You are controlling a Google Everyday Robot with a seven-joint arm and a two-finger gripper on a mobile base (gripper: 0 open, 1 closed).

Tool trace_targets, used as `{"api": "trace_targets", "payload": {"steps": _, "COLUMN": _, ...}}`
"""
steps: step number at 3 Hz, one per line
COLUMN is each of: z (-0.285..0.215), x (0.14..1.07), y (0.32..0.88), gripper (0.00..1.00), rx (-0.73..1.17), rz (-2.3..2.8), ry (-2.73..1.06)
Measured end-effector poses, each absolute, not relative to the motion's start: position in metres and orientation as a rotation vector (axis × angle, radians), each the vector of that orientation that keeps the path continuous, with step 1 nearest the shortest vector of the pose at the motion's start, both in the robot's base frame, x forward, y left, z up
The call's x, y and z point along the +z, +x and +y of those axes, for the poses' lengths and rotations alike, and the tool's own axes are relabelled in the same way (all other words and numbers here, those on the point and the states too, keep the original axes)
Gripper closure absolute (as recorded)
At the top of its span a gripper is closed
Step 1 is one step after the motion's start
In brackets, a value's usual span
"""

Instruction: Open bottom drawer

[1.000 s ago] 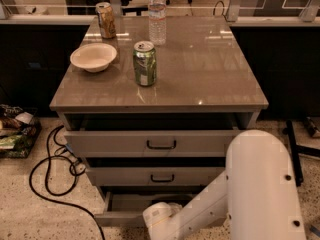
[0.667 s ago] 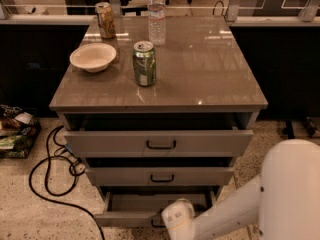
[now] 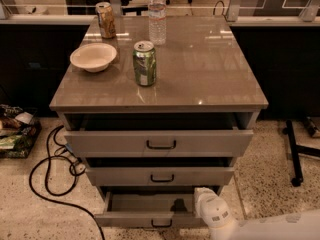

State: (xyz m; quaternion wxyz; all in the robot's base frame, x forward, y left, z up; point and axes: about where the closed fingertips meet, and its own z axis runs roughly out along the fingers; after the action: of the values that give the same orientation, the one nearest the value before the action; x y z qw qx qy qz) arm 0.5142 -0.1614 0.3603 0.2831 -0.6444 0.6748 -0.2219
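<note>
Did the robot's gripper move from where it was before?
Yes. The gripper moved to the right along the open bottom drawer, from near the drawer's middle to its right end.

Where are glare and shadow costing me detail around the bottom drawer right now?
Camera view: the bottom drawer is evenly lit inside, with one dark shadow patch just left of the gripper, which sits at its right end. Camera view: the recesses above the top drawer and middle drawer are black; pale ceiling-light glare streaks the cabinet top right of the green can.
</note>
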Motion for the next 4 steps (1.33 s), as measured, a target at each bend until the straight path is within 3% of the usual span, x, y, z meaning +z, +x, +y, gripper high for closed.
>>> {"api": "trace_targets", "payload": {"steps": 4, "z": -0.153, "x": 0.313, "y": 0.51, "gripper": 1.0, "rx": -0.475, "rz": 1.856, "ry": -1.761}}
